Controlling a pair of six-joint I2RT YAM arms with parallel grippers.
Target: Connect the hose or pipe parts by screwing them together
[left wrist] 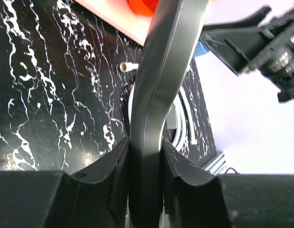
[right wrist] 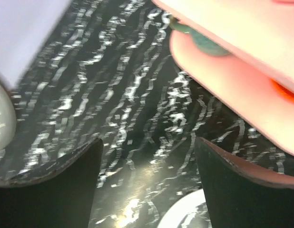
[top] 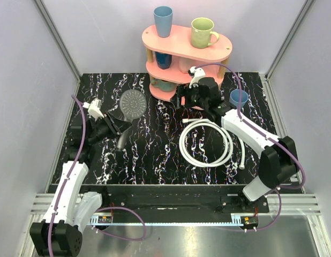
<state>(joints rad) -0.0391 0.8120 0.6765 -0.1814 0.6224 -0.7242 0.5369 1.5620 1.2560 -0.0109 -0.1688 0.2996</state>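
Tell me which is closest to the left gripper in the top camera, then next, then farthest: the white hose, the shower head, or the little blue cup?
1. Shower head: on the left, its handle clamped in the left gripper.
2. White hose: coiled right of the middle.
3. Blue cup: far right, beside the pink rack.

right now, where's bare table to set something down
Bare: the strip between shower head and hose, and the near edge below the hose. Crowded at the back right: shelf, right tool and cup.
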